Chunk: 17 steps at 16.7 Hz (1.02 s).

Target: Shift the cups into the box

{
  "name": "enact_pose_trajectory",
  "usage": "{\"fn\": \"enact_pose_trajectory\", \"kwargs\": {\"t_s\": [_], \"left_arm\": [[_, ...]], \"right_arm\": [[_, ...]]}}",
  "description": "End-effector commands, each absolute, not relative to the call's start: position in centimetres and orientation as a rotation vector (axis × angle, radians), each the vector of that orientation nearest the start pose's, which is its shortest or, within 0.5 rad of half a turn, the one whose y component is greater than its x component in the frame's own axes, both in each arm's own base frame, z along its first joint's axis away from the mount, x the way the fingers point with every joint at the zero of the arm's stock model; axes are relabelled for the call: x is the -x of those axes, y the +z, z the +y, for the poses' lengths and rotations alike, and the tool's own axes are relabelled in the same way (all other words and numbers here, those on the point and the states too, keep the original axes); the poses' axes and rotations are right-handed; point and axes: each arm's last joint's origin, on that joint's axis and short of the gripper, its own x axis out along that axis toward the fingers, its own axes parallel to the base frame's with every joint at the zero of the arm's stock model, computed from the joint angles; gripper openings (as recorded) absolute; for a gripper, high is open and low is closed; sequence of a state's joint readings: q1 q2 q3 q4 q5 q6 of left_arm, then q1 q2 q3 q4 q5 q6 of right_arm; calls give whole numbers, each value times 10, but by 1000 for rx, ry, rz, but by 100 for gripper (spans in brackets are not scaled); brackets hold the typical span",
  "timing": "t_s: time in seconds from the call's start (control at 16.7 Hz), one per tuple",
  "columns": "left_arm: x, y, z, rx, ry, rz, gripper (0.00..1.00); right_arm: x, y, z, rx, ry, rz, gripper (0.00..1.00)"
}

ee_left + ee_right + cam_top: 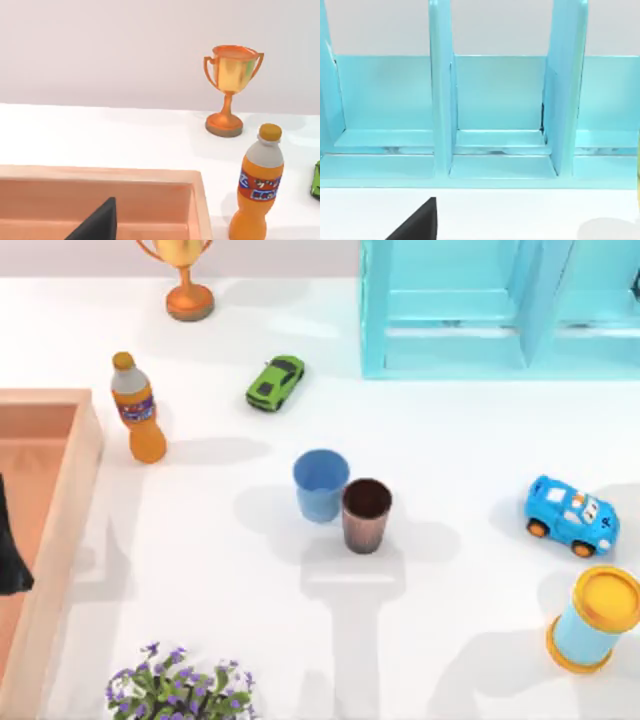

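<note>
Plainly, nothing has been lifted yet, and going from the left edge across: the box [60, 490], a shallow tan-orange wooden tray with thick walls, sits against the left side of the white tabletop [200, 590], and a dark part of the left arm [12, 560] hangs over its floor; the left pincer [97, 225] shows as one black wedge in the left wrist view, so I cannot tell whether it stands wide or narrow. Just beside the box stands an orange soda bottle [140, 410], with a gold trophy [185, 280] behind it, a purple-flowered plant [180, 690] at the near edge and a green toy car [275, 382] further in. At mid-table the two cups stand upright and touching or very nearly so, the light blue cup [321, 485] left of the ribbed reddish-brown cup [366, 515], well apart from the box. They look light, stiff and empty, easily tipped; I would pinch one across its rim or upper wall, the ribbed one likely less slippery. Rightward come a blue toy car [570, 515] and a light-blue cylinder [595, 620] with yellow ends, a turquoise shelf unit [500, 310] behind. The right pincer [417, 222] faces that shelf, its spread likewise beyond telling.
</note>
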State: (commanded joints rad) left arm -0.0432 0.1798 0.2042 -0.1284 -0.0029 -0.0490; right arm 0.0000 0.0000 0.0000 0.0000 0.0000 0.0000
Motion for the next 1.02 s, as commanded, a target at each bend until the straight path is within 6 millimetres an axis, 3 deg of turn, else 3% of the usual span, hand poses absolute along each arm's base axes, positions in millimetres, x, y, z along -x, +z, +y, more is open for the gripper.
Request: {"fn": "enact_pose_trajectory", "kwargs": {"t_s": [0.18, 0.36, 0.66, 0.84, 1.02], "left_arm": [[-118, 247, -11, 93, -74, 222, 100], [-142, 297, -21, 139, -111, 376, 100], [-218, 363, -58, 192, -151, 688, 100], [-275, 378, -95, 198, -156, 886, 100], [-327, 371, -143, 181, -144, 1075, 100]], "right_arm": [[-106, 160, -1, 0, 0, 0, 100], [-106, 160, -1, 0, 0, 0, 100], [-106, 160, -1, 0, 0, 0, 100], [-106, 160, -1, 0, 0, 0, 100], [-106, 160, -1, 0, 0, 0, 100]]}}
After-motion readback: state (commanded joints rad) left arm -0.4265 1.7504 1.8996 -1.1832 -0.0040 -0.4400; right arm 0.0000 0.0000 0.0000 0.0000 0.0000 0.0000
